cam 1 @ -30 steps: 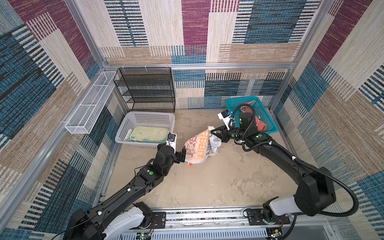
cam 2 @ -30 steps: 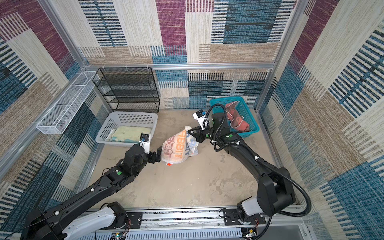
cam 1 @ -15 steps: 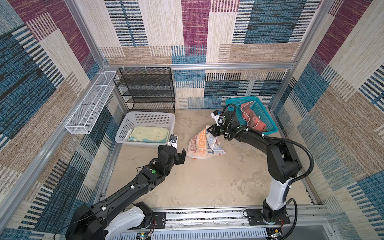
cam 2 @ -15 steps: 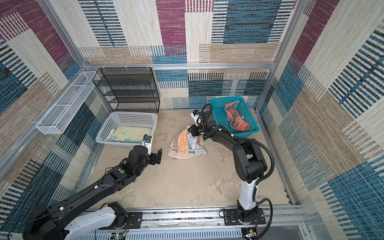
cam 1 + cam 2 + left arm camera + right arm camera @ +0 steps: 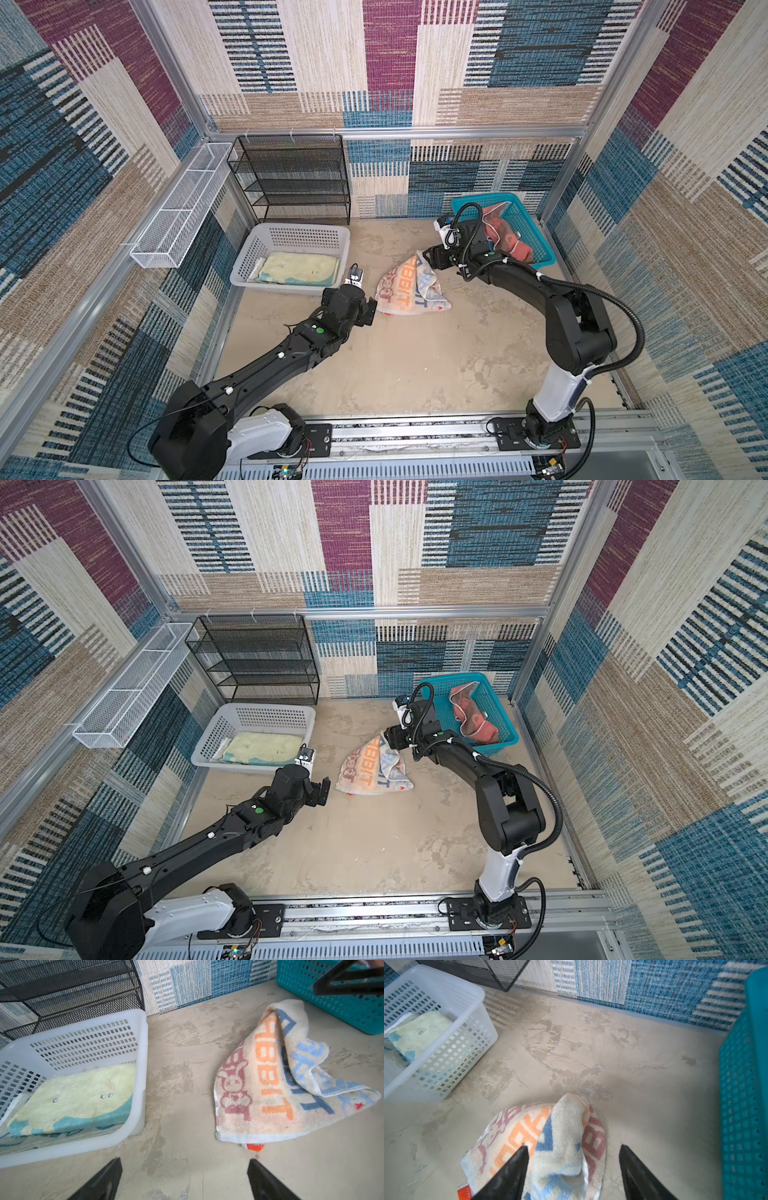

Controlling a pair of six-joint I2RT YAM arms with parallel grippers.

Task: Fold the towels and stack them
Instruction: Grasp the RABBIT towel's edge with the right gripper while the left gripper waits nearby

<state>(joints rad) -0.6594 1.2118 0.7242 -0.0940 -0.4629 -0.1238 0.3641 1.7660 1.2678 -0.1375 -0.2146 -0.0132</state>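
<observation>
Lettered towel [image 5: 409,291]: crumpled on the counter [image 5: 415,365], a little toward 12 o'clock from its middle. One flap is doubled over the print and a peak stands up at the towel's 1 o'clock corner.
My right tool [image 5: 574,1147]: jaws apart, nothing clamped — the peak rises between them, and I cannot tell whether it brushes either one.
My left tool [image 5: 184,1178]: jaws wide apart and empty, well above the counter at the towel's 8 o'clock, near its hem.
Yellow towel [image 5: 299,268]: folded flat in the white basket [image 5: 291,237] at 10 o'clock.
Orange towel [image 5: 505,237]: bunched and unfolded in the teal basket [image 5: 540,253] at 2 o'clock.
Snag risk: if I draw my right tool away with pile caught on a jaw, the peak would drag along and the heap would shift.
Bad-grab risk: the doubled flap hides the true corners. Closing on the hem at 8 o'clock could pinch two layers, and the cloth would lift as a wad, not open out.
Uneven-pull risk: one tool running ahead of the other would twist the cloth — the fold would come out crooked.
Collision risk: my right arm sits close beside the teal basket, and a wide swing toward 3 o'clock could knock it.
Tag [image 5: 252,1146]: orange, poking out under the hem. It may catch a jaw sliding in low.
</observation>
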